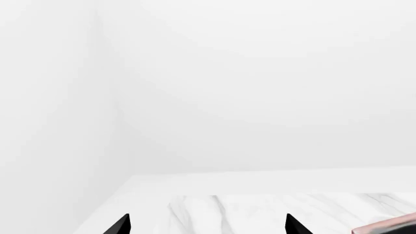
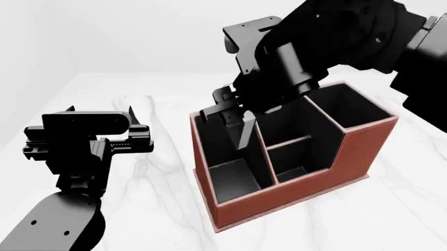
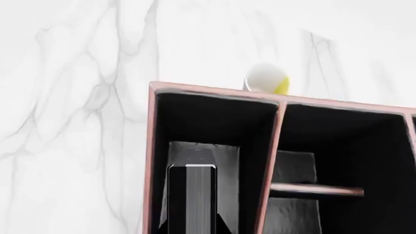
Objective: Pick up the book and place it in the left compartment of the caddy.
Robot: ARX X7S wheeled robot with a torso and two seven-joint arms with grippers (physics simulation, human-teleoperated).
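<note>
The reddish-brown caddy (image 2: pixel 293 196) stands on the marble table, and a sliver of it shows in the left wrist view (image 1: pixel 390 225). My right gripper (image 2: pixel 234 117) reaches down from above into the left compartment (image 2: pixel 231 178), shut on the book (image 2: pixel 246 133). The book is black-covered with pale page edges and hangs slightly tilted inside that slot. In the right wrist view the book (image 3: pixel 192 190) stands edge-on between the fingertips of the gripper (image 3: pixel 193 226), inside the left compartment (image 3: pixel 217 122). My left gripper (image 1: pixel 208 225) is open and holds nothing, to the left of the caddy (image 2: pixel 136 133).
A small white and yellow round object (image 3: pixel 266 78) sits on the table just beyond the caddy's far wall. The crossbar slot (image 2: pixel 290 157) and the tall square slot (image 2: pixel 349 107) lie right of the book. White walls bound the marble table (image 2: pixel 160 209).
</note>
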